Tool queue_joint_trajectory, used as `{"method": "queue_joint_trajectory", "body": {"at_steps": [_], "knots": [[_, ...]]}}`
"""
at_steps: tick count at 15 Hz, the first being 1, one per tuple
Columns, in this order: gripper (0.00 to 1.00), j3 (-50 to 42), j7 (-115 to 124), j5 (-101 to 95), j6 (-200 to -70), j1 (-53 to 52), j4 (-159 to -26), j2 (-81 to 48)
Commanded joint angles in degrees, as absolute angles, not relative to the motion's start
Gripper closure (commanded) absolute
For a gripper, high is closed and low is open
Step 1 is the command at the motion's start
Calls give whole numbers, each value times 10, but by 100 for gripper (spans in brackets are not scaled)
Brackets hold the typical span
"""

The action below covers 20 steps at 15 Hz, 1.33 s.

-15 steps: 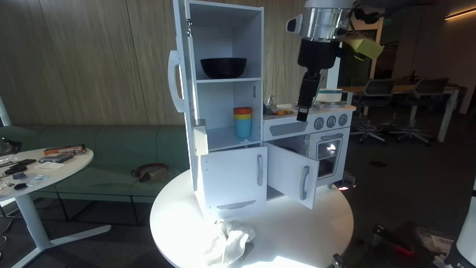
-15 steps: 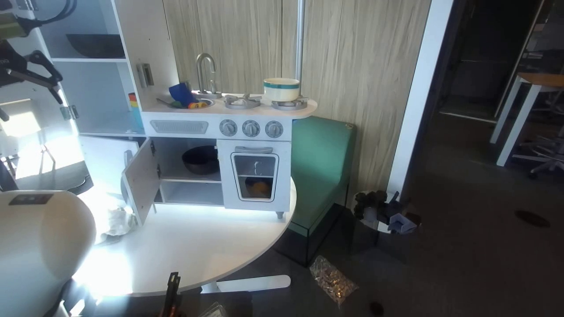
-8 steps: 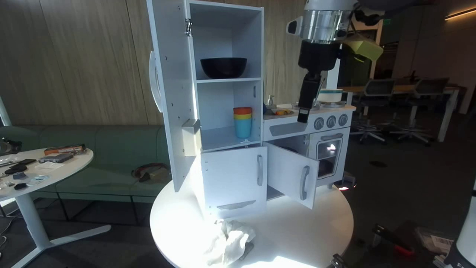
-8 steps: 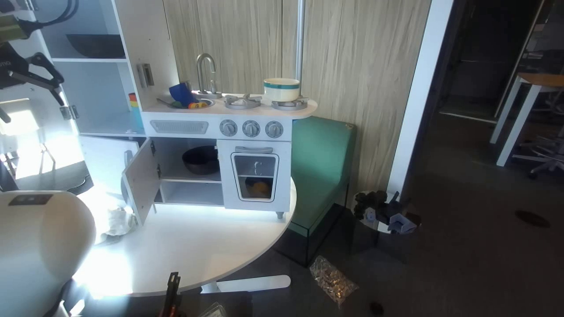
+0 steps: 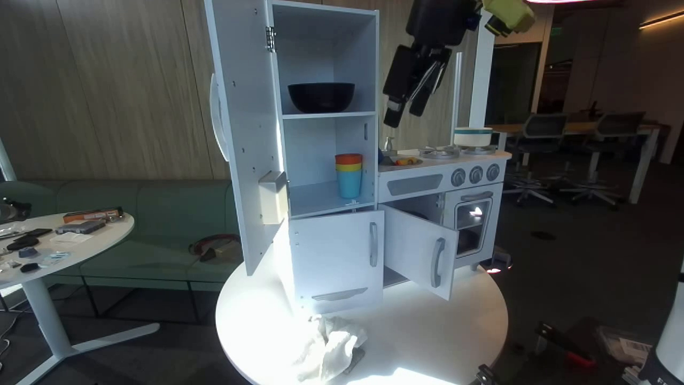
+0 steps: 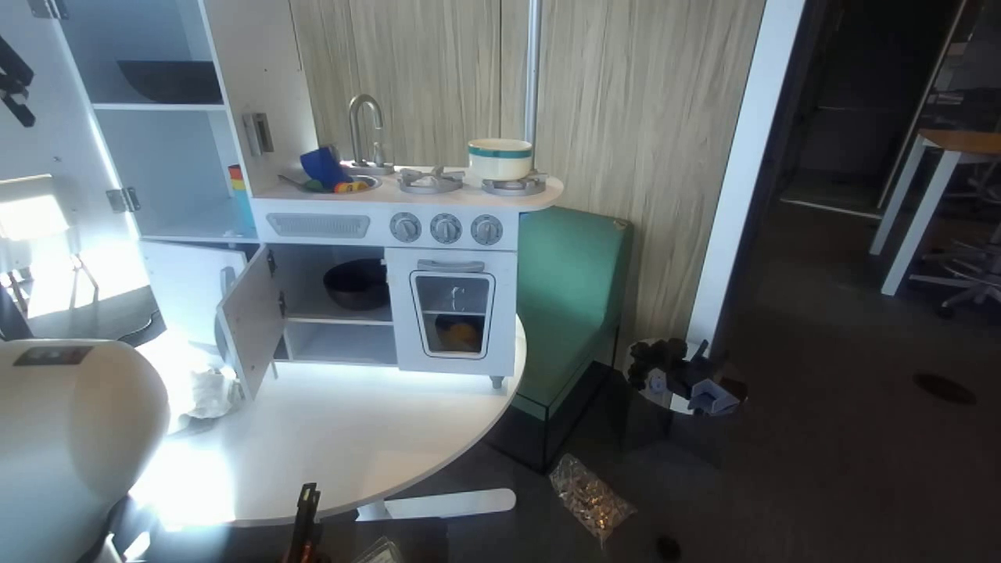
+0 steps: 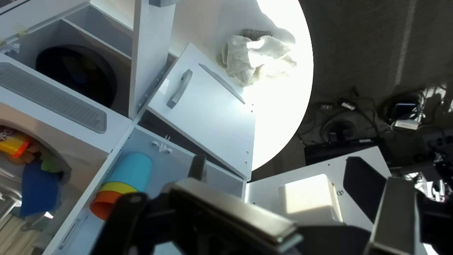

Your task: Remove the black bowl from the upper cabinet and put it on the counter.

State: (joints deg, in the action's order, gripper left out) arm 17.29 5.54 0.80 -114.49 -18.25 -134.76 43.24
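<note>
Claw (image 5: pixel 405 116) in mid-air, tilted downward, fingers spread wide, nothing between them. In an exterior view it hangs right of upper cabinet (image 5: pixel 355 53), apart from black bowl (image 5: pixel 321 99). Bowl upright on cabinet's shelf (image 5: pixel 328 115). Cabinet door (image 5: pixel 251 107) stands open at left. One level lower: cup stack (image 5: pixel 349 184), orange over yellow over blue. Farther right, stove-top surface (image 6: pixel 395 197); white pot (image 6: pixel 500 166) with teal band on right burner (image 6: pixel 512 187). Near, crumpled white cloth (image 5: pixel 334 342) on round white surface (image 5: pixel 433 326).
</note>
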Motion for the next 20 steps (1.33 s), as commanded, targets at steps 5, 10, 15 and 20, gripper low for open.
{"method": "queue_joint_trajectory", "body": {"at_steps": [5,10,15,20], "knots": [[0,235,250,-20,-1196,-59,-1157,298],[0,272,411,-76,-1209,-3,-1093,252],[0,255,403,-76,-1206,-28,-1107,250],[0,247,501,-86,-1380,-10,-1199,267]]}}
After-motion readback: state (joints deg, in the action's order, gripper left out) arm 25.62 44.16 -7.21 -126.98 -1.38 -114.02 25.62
